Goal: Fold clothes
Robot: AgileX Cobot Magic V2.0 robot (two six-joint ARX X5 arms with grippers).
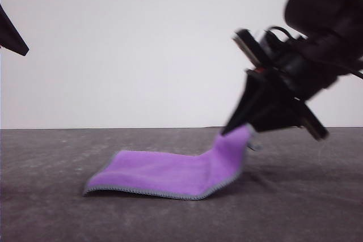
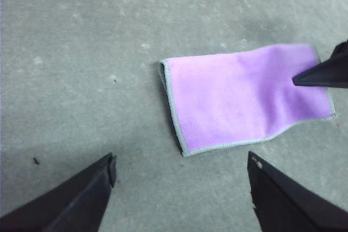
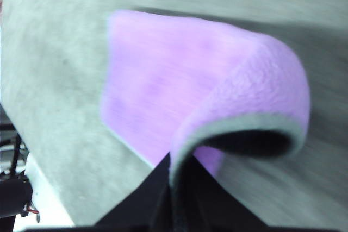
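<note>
Right now we have the cloth lying on the grey surface, purple side up, with its light grey stitched edge running along the near side in the front view. Our right hand has closed on the cloth's right-hand edge and holds it raised off the surface, so that end rises in a slope while the rest lies flat. From the right wrist view we see the pinched edge curling over into a loop, purple outside and dark inside, with the fingers clamped together on the hem. Our left hand hangs above the surface just beside the cloth's near edge, its fingers spread wide apart and gripping nothing. In the left wrist view the far left end of the cloth already looks doubled, though we cannot tell for certain. We judge this to be the middle of a fold: the right edge is lifted and has yet to be carried across. Next, we would want to bring that raised edge over toward the opposite side, keeping it low enough that the flat part does not drag, then lay it down with the edges lined up before letting go.
</note>
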